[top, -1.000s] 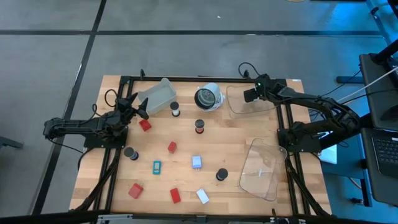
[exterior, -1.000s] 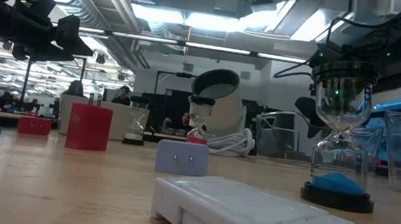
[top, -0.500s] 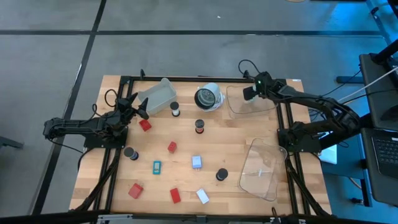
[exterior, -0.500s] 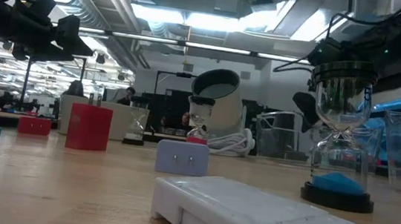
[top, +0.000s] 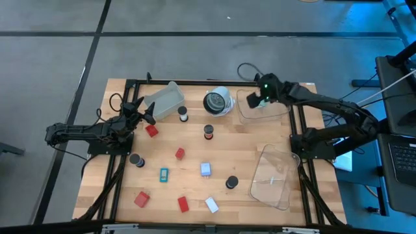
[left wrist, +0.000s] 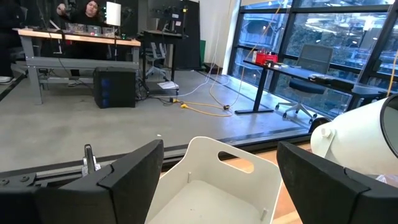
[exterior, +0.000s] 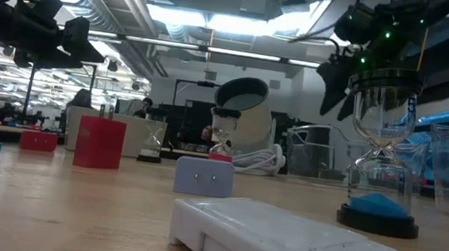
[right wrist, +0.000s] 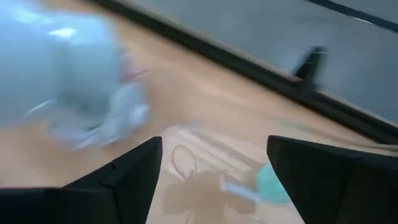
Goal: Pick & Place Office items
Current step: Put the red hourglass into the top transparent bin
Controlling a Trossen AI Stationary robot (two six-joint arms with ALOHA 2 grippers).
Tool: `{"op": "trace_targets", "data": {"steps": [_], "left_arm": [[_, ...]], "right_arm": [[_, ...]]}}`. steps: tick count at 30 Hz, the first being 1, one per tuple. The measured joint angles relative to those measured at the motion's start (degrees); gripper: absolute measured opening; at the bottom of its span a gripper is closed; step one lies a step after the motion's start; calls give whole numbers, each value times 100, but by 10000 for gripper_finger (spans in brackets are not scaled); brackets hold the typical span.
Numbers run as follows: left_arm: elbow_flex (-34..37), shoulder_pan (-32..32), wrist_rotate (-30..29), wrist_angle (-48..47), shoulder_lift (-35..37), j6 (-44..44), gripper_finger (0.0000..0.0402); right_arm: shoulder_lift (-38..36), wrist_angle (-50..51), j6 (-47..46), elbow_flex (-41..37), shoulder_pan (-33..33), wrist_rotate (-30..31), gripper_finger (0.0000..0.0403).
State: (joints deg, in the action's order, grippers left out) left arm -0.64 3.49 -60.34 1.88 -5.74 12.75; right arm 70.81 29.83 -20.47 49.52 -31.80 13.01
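Observation:
Office items are scattered over the wooden table: red blocks (top: 151,130) (top: 180,153) (top: 142,198), a teal block (top: 164,173), a pale-blue block (top: 205,169), a white block (top: 212,205) and small dark-capped hourglasses (top: 208,132) (top: 232,182). My right gripper (top: 255,99) (right wrist: 214,162) hangs open above the far right clear tray (top: 260,107), holding nothing. In its blurred wrist view a pale green piece (right wrist: 270,182) lies in that tray. My left gripper (left wrist: 219,158) stands open and level at the far left, facing a white tray (left wrist: 211,186).
A white-and-black round object (top: 218,102) stands at the far middle. A second clear tray (top: 273,175) lies near the right front corner. A pale tray (top: 162,101) sits beside the left gripper. Bare wood shows between the scattered pieces.
My right gripper has risen above the far right clear tray and swung a little toward the table's left edge. The left arm and the pieces on the table have stayed where they were.

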Motion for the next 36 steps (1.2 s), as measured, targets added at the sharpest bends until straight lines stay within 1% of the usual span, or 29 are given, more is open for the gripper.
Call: {"op": "trace_targets", "data": {"steps": [3,9,13,16,20,25,28,30,33,36], "left_arm": [[0,1,1,1,0,-1,310],[0,1,19,3,0,-61,310],[0,1,303,43,0,-197,310],[0,1,608,85,0,-199,310],[0,-1,960,120,0,-200,310],[0,-1,1158,136,0,-333,310],[0,-1,1283,150,0,-255,310],[0,-1,1352,154,0,-254,310],[0,-1,1416,161,0,-245,310],[0,-1,1417,161,0,-246,310]], "right_arm": [[0,-14,-228,-6,693,131,295],[0,-396,-464,-9,2036,746,295],[0,-706,-454,-9,2674,953,295],[27,-846,-437,-11,3048,1230,295],[193,-1226,-223,-16,3368,1635,295],[664,-2014,285,-16,3621,1645,295],[995,-2598,592,-16,3701,1522,295],[1174,-2938,597,-16,3697,1320,295],[1400,-3353,479,-18,3631,1008,298],[1573,-3543,250,-18,3568,711,310]]}}
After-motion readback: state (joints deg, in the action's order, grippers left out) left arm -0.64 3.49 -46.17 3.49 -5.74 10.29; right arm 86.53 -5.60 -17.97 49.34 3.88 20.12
